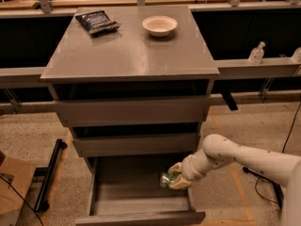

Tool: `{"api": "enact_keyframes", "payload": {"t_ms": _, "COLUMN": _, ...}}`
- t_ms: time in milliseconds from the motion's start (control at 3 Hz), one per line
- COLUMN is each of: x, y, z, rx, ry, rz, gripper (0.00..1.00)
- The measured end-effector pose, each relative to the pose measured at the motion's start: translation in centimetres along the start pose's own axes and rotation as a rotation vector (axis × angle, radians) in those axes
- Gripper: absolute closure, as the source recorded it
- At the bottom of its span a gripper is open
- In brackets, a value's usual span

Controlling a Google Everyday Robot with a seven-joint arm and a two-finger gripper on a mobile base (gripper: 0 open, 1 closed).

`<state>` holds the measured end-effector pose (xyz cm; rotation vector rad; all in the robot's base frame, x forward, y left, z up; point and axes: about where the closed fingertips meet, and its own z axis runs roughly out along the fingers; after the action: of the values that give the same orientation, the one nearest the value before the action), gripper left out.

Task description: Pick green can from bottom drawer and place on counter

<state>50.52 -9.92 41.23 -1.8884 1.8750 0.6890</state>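
Gripper (178, 176) clasps green can (165, 179) in open bottom drawer (136, 200); counter (127, 55) holds bowl (160, 25), snack bag (97, 21); speckled floor (28, 135).

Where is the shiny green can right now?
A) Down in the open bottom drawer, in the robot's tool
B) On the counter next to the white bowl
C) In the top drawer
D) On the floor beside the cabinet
A: the green can is low on the right side of the open bottom drawer, gripped by the tool, not up on the counter.
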Motion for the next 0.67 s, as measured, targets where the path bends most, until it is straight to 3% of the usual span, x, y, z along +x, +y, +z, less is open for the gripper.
{"api": "enact_keyframes", "payload": {"t_ms": 667, "x": -7.9, "y": 6.5, "z": -6.9, "rx": 0.09, "ry": 0.151, "rz": -0.179, "gripper": 1.0}}
